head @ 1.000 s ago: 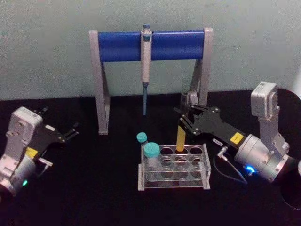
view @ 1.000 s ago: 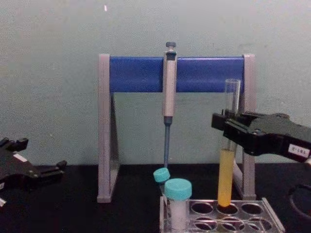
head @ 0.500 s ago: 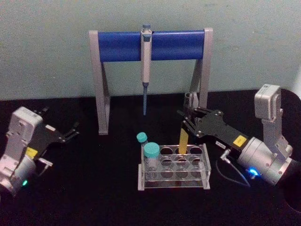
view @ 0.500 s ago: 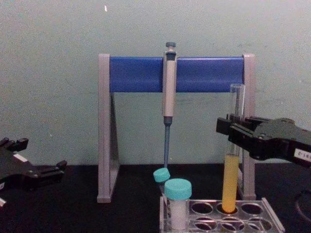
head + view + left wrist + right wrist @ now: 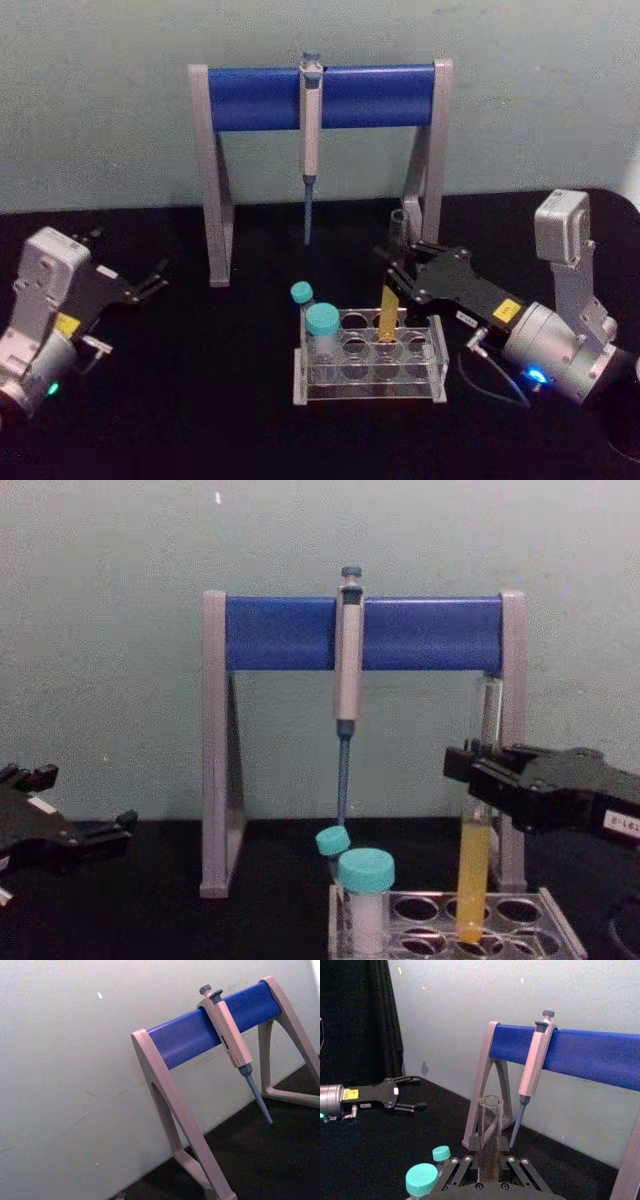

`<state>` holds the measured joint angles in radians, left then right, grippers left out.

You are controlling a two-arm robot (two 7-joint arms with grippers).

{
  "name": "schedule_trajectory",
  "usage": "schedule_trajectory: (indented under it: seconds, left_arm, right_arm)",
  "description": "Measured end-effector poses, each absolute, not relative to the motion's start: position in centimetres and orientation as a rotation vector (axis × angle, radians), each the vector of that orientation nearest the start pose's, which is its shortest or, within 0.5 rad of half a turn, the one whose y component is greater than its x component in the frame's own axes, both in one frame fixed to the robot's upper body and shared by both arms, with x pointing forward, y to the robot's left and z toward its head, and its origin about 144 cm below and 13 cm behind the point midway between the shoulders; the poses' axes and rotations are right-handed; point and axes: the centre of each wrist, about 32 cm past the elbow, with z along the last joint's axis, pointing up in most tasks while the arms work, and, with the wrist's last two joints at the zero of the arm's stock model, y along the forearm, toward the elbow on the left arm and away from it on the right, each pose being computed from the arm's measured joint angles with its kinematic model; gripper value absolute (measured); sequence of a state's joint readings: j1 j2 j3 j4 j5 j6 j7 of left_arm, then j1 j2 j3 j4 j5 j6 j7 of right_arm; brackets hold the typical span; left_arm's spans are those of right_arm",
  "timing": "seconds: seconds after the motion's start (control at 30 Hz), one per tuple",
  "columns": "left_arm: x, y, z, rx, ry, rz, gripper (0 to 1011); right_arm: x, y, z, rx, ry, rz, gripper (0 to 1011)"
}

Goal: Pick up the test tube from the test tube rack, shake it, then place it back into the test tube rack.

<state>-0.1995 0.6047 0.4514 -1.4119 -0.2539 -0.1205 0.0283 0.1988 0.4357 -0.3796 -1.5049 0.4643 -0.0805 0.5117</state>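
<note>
The test tube [image 5: 389,305] stands upright, yellow liquid in its lower part, with its round end down in a hole of the test tube rack [image 5: 425,378]. My right gripper [image 5: 398,276] is shut on the tube's clear upper part, just above the liquid. From the chest, the test tube [image 5: 473,875] dips into the test tube rack [image 5: 560,935], with the right gripper [image 5: 476,778] around it. In the right wrist view the test tube's [image 5: 490,1127] open mouth rises between the fingers. My left gripper [image 5: 152,279] is parked open at the far left.
Two teal-capped vials [image 5: 322,322] stand in the rack's left column. Behind it a tall grey stand with a blue crossbar [image 5: 320,96] holds a hanging pipette [image 5: 310,140]. The stand's right leg [image 5: 428,160] is close behind the tube. Black tabletop lies all around.
The right gripper has come down and slightly toward me with the tube, sinking its lower end deeper into the rack hole. The left arm has not moved.
</note>
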Motion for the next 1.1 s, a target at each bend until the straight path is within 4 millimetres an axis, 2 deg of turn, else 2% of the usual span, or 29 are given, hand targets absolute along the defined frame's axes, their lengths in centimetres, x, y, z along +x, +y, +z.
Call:
schedule_trajectory:
  seconds: [1.1]
  left_arm:
    - [48.9, 31.0, 114.0, 0.305, -0.285, 1.248, 1010]
  right_arm:
    - [49.9, -24.8, 115.0, -0.026, 0.004, -0.758, 224]
